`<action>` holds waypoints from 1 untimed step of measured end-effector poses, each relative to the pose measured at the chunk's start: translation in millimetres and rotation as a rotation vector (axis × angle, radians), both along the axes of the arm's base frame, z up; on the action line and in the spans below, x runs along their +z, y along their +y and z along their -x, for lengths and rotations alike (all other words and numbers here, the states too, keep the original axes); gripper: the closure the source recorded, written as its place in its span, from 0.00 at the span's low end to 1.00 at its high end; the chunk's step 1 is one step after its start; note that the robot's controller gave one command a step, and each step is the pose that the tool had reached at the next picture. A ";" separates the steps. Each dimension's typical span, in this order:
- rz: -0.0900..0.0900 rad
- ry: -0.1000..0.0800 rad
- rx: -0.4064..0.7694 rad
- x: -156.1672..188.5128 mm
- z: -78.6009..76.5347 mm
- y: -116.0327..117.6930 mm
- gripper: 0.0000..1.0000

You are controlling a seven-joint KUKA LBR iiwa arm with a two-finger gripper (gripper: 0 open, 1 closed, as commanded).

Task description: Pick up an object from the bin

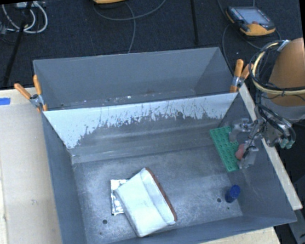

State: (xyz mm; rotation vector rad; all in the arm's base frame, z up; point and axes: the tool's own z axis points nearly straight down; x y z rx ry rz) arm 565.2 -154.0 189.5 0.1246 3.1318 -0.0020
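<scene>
1. Gripper (244, 149) of mine is at the right side of the frame, about halfway down, close to the right wall of the bin (136, 76).
2. I cannot tell if my gripper is apart or together. That spot is too crowded to see.
3. The thing nearest to me is a flat green plate (223, 147) with little bumps on it. It is just to the left of my gripper. It may be touching me, but I cannot tell.
4. The green plate is long and thin. Its long way runs from the top of the frame down, leaning a little to the right at the bottom. It looks propped against the right wall, not flat on the floor.
5. I think my next move depends on this: the green plate is right beside me on the left, so I need only a tiny move that way, and I should close across its thin side.
6. I have just one arm, so no other hand can be nearer.
7. Now I count the things:
   - one green plate, at the right;
   - one small blue thing (232, 193), round, at the lower right, below my gripper and apart from it;
   - one white cloth (145, 203) with a brown edge, at the lower middle, far to my left;
   - one silver packet (116, 200), poking out from under the white cloth on its left.
8. That makes four things in the bin.
</scene>
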 end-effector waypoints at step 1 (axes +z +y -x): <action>-0.001 0.001 -0.013 49.0 5.9 7.1 1.00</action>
